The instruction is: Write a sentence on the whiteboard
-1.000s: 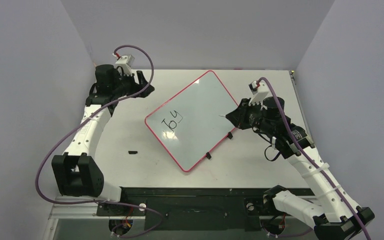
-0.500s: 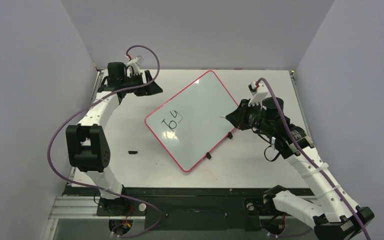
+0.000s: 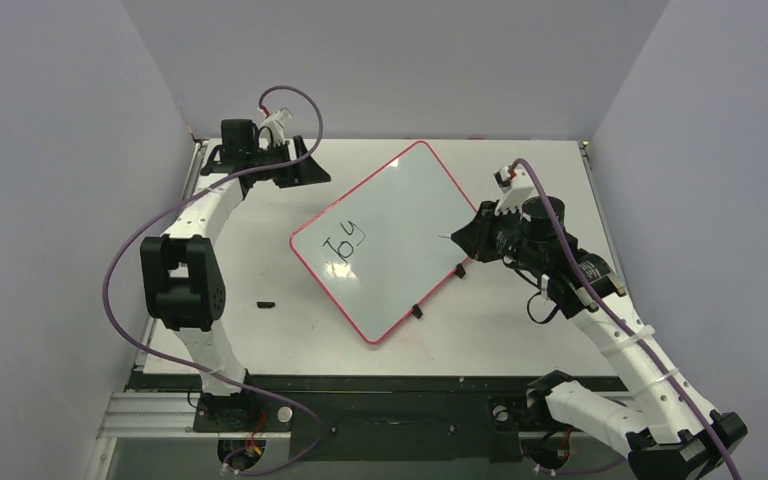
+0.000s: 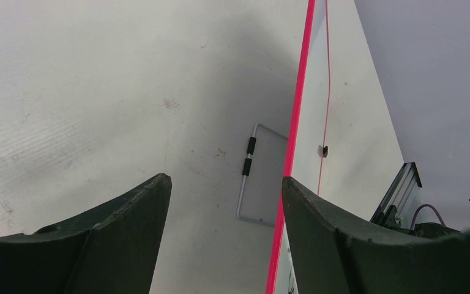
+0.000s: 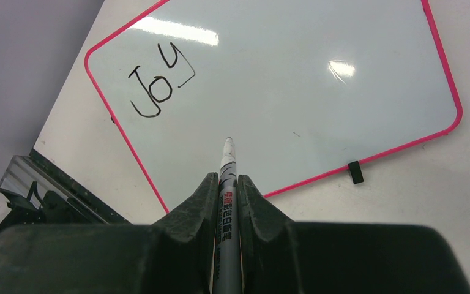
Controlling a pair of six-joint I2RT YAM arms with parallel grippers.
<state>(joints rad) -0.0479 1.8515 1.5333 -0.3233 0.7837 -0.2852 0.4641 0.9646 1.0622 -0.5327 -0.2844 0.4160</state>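
A large flat rectangular whiteboard (image 3: 400, 225) with a pale grey-white face, a thin red rim and rounded corners sits cornerwise in the middle of the white table (image 3: 250, 245), one corner pointing at the far wall. Near the corner closest to the left arm stands the black handwritten word "Joy" (image 3: 345, 243). Two small black clips (image 3: 417, 311) sit on the board's near right edge. The right gripper (image 3: 465, 232) reaches in from that side, its black fingers pinched tight on a slim grey-and-white marker pen (image 5: 227, 168) with printed lettering on its barrel. The pen's pale tip is out over the board to the right of the word, though I can't tell whether it touches the surface. The left gripper (image 3: 313, 168) hangs over the far left of the table, just off the board's far left edge, its dark fingers (image 4: 128, 214) spread wide with nothing between them. Its own camera looks along the red rim edge-on, with a thin metal wire loop (image 4: 246, 166) carrying two black sleeves beside it. A small flat black piece (image 3: 266, 303) lies alone on the table, left of the board's near corner.
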